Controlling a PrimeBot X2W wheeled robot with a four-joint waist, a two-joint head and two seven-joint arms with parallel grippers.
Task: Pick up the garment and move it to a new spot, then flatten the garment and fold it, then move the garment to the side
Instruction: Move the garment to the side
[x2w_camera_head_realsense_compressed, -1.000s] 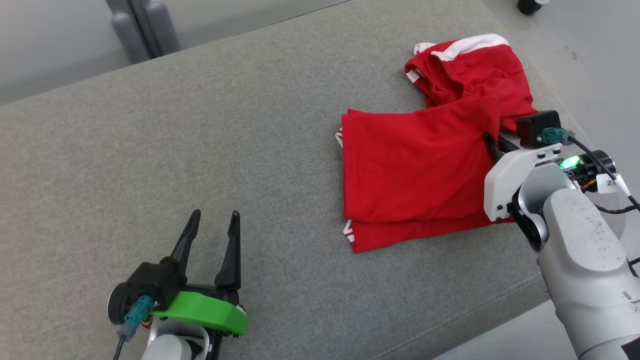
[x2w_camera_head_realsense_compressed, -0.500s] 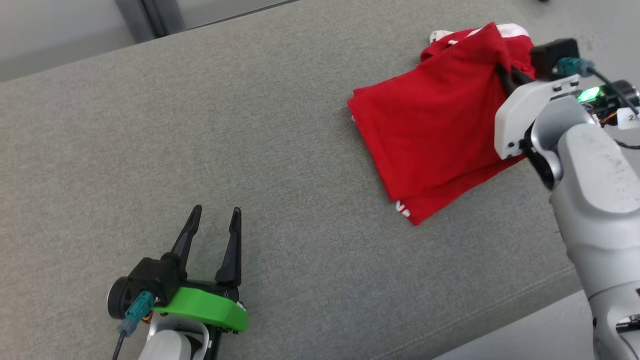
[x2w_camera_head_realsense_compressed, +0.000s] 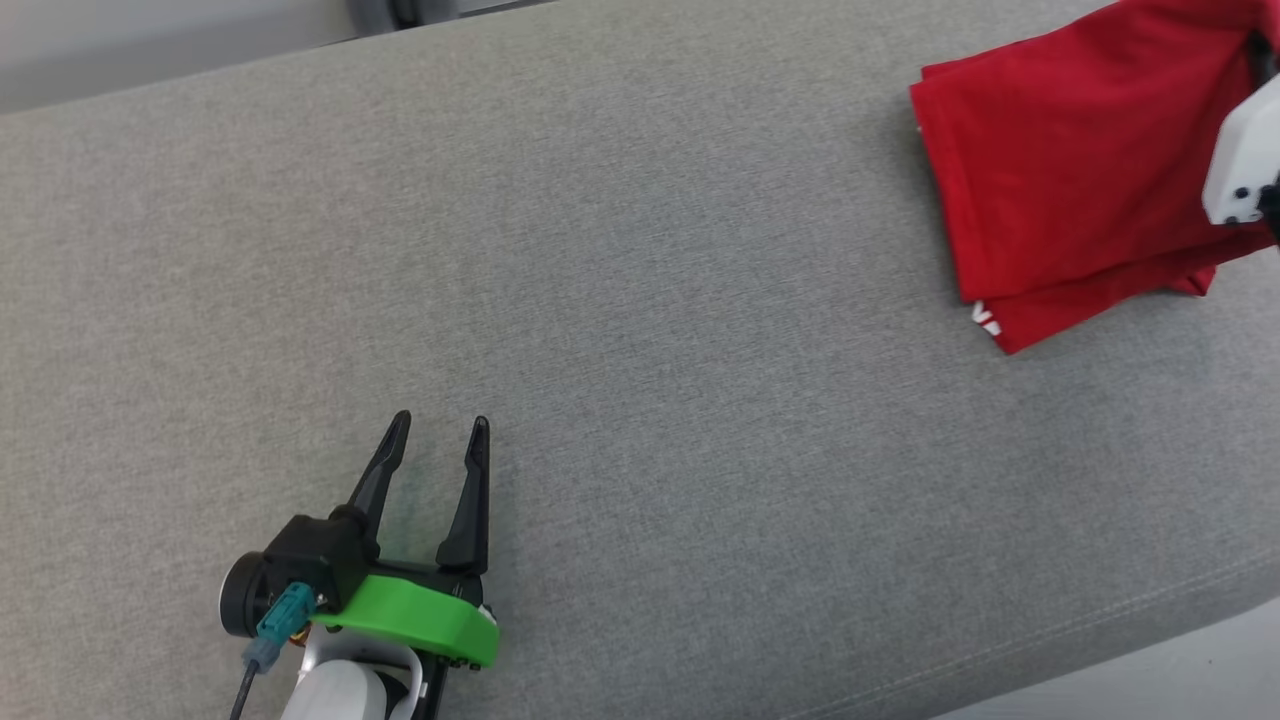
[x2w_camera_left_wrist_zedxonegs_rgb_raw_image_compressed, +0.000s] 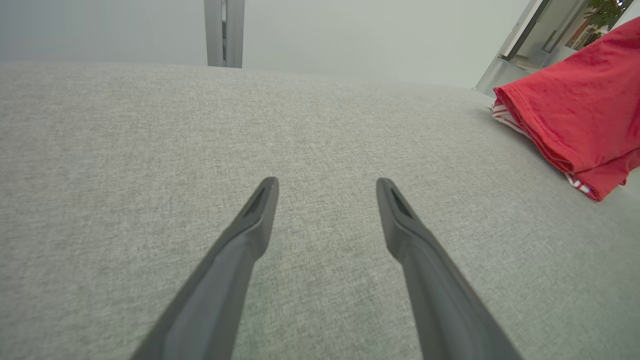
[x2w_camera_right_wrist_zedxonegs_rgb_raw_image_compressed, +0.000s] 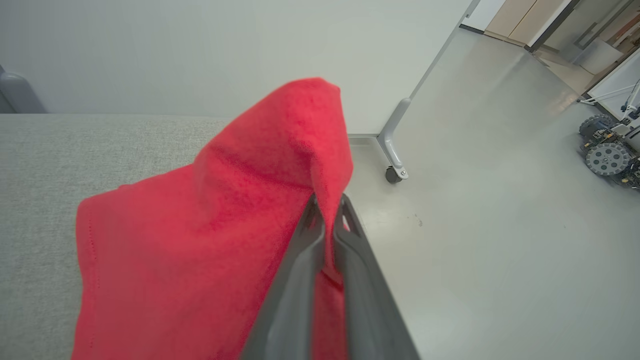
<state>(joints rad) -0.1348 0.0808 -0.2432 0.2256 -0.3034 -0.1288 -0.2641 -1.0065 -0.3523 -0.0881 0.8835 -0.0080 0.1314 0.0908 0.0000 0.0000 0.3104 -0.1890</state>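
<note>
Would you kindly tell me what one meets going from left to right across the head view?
Left gripper, open, at lower left → bare grey cushion → folded red garment at upper right.

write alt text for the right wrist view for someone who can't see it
The right gripper is shut on a fold of the red garment, which drapes down and left over the grey fabric surface. To the right is pale floor, with the caster foot of a white partition.
</note>
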